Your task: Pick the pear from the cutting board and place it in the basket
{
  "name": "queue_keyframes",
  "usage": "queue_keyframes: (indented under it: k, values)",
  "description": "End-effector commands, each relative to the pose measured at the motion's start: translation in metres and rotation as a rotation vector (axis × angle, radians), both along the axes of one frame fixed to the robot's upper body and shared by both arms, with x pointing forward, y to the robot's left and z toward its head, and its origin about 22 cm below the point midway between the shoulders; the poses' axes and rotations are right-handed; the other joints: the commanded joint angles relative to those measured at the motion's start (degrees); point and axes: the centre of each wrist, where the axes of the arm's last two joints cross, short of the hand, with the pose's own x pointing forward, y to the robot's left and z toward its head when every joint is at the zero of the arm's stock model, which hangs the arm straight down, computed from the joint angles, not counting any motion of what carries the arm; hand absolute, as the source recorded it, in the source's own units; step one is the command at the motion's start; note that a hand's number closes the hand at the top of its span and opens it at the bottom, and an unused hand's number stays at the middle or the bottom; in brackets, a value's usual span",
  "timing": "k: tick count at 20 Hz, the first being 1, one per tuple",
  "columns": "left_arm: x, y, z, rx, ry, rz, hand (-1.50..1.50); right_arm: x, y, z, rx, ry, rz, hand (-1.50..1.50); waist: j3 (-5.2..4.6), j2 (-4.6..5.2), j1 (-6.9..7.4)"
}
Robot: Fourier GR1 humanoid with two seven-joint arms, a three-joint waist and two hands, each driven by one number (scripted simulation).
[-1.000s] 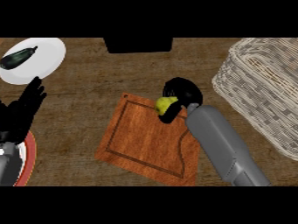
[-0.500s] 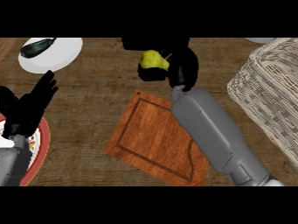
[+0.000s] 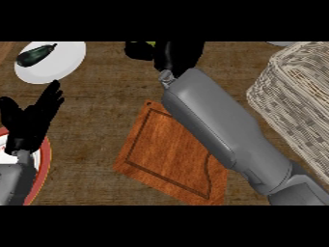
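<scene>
My right hand (image 3: 175,54): curled round yellow-green pear (image 3: 150,44), raised off brown wooden cutting board (image 3: 171,157) for transfer to woven wicker basket (image 3: 306,103). My left hand (image 3: 30,118): spread, resting.

Pear (image 3: 150,44) apparently mostly hidden, edge-cropped

Between the cutting board (image 3: 168,157) and the basket (image 3: 310,103) the bench (image 3: 110,91) is crossed by the right forearm (image 3: 220,128), which runs diagonally over the board's right side and fills most of that lane. The basket's tall woven wall stands along the right, close to the forearm. The right hand (image 3: 177,54) sits at the top edge, with a wide stretch of open bench between it and the basket. To the left, open bench lies between the board and the left hand (image 3: 30,118), which rests open over a red-rimmed plate (image 3: 44,157). A white plate (image 3: 63,60) holding a dark vegetable (image 3: 35,54) takes up the upper left.
</scene>
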Motion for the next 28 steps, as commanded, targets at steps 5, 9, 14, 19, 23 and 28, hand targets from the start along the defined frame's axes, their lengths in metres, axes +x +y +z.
queue_keyframes:
  k: [5,9,14,19,23,28]
  values:
    - [0.003,0.003,0.007,-0.008,-0.011,-0.003,0.0,0.007,0.021,0.069,0.053,-0.018,-0.242,1.5,0.07,0.54,-0.27]
    - [-0.001,0.017,0.005,-0.004,-0.003,0.022,0.0,0.016,-0.004,0.091,0.051,-0.055,-0.305,1.5,0.12,0.33,-1.48]
    - [-0.008,0.018,0.006,-0.004,-0.027,0.017,0.0,0.039,-0.043,0.093,-0.003,-0.047,-0.436,1.5,0.13,0.42,-1.16]
    - [-0.004,0.015,0.001,0.006,-0.024,0.05,0.0,0.054,-0.085,0.09,-0.084,-0.024,-0.559,1.5,0.14,0.29,-2.36]
    - [-0.019,0.018,-0.021,0.003,-0.001,0.046,0.0,0.057,-0.113,0.086,-0.057,-0.009,-0.593,1.5,0.13,0.24,-2.2]
    - [-0.009,-0.002,-0.004,-0.033,0.006,0.045,0.0,0.054,-0.155,0.057,-0.07,0.011,-0.6,1.5,0.2,0.2,-2.51]
